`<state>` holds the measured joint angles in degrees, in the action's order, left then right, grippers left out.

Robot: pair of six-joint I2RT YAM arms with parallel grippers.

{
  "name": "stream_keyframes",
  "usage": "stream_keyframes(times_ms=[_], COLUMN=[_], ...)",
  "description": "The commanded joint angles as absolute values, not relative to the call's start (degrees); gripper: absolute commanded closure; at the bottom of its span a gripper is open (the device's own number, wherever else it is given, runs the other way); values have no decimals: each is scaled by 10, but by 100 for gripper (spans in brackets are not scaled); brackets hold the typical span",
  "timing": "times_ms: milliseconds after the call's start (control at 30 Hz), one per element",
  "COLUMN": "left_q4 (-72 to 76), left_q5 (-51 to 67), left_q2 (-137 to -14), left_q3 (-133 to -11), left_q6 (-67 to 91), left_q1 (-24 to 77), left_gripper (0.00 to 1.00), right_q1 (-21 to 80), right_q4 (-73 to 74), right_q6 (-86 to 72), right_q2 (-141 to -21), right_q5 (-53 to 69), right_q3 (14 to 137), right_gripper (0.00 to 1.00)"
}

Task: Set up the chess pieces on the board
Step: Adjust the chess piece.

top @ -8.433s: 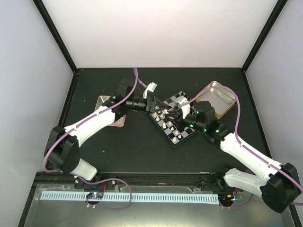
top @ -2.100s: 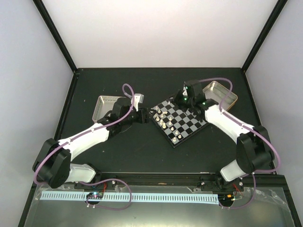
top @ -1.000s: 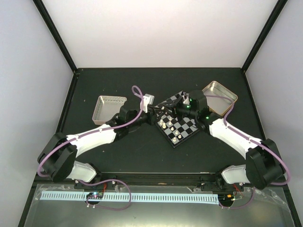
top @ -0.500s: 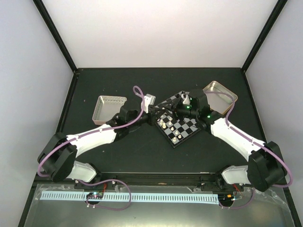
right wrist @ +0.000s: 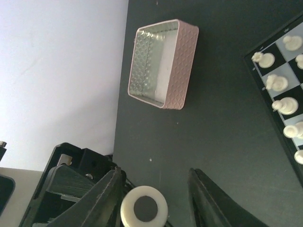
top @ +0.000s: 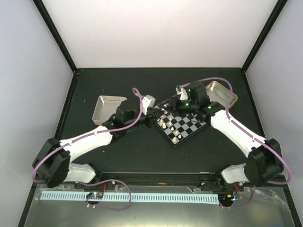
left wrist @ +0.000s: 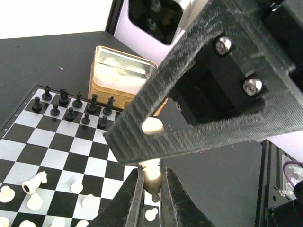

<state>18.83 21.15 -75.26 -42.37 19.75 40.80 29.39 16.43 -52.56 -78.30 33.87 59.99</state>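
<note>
Where the left gripper [left wrist: 151, 174] narrows, a cream piece [left wrist: 152, 183] sits — pinched.

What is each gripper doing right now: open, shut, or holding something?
Left gripper: jaws shut on a cream chess piece.
Right gripper: jaws open, apart around that piece's base, a gap showing on one side.

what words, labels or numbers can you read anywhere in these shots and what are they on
No readable text in any view.
Board: plain squares, no letters or numbers seen on the rim.
Pink tin and gold tin: no label showing.
Small electronics at the near edge: too small to read.
</note>
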Motion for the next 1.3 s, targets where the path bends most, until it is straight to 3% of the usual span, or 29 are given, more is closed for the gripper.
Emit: stream_keyframes(times_ms=[0, 133, 467, 633, 700, 800, 867, 967, 1267], left_q4=[179, 175, 168, 167, 165, 179, 205, 236, 263], left_q5=[235, 229, 214, 211, 200, 179, 179, 187, 197], left_q2=[-737, -737, -710, -707, -702, -687, -678, -673, -689], left_q3=[-422, -421, -411, -410, -411, -403, -392, -387, -397], left_q6=[165, 164, 160, 164, 177, 215, 238, 269, 316], left_q1=[408, 408, 407, 408, 407, 405, 406, 405, 405], left_gripper=[98, 98, 99, 97, 83, 48, 36, 30, 31], right_q1=[293, 291, 286, 284, 283, 284, 284, 284, 283], right_q4=[226, 238, 215, 186, 143, 52, -23, -129, -266], right_q6=[-431, -424, -432, -464, -501, -602, -685, -801, -948], right_q2=[-784, -781, -770, -760, -753, -736, -726, -718, -724], right_q5=[370, 366, 358, 368, 376, 383, 381, 381, 382], right_q3=[634, 637, 625, 610, 595, 551, 507, 458, 396], right_gripper=[64, 73, 73, 88, 89, 90, 89, 89, 89])
